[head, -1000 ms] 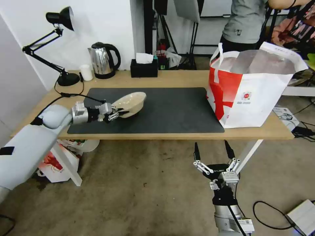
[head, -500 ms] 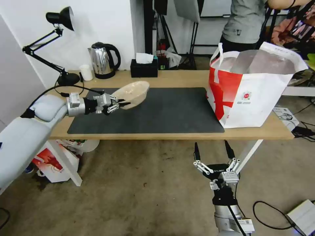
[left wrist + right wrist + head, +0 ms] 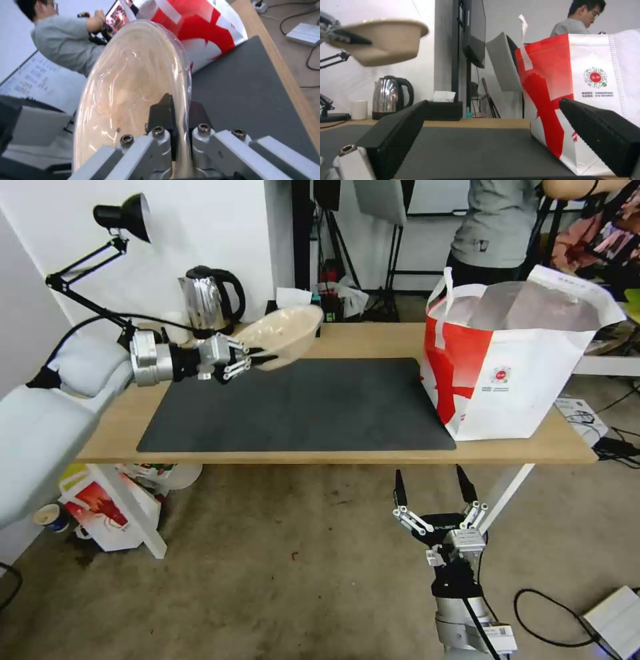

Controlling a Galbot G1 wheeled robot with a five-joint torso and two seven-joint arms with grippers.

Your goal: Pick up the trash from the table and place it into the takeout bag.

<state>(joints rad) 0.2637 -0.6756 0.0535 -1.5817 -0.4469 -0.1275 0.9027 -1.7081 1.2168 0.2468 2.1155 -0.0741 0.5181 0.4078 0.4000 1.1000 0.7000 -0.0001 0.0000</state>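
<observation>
Gripping beige pulp bowl (image 3: 285,335) rim, left gripper (image 3: 257,356), seemingly clear above mat (image 3: 300,407).

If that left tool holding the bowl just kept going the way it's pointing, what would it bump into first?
Probably the takeout bag. The left tool, clamped on the beige bowl, points across the mat toward it; height clearance is unclear.

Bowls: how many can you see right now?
1. A beige pulp bowl is pinched at its rim by the left gripper, held in the air above the dark mat. Others may be hidden inside the takeout bag.
</observation>
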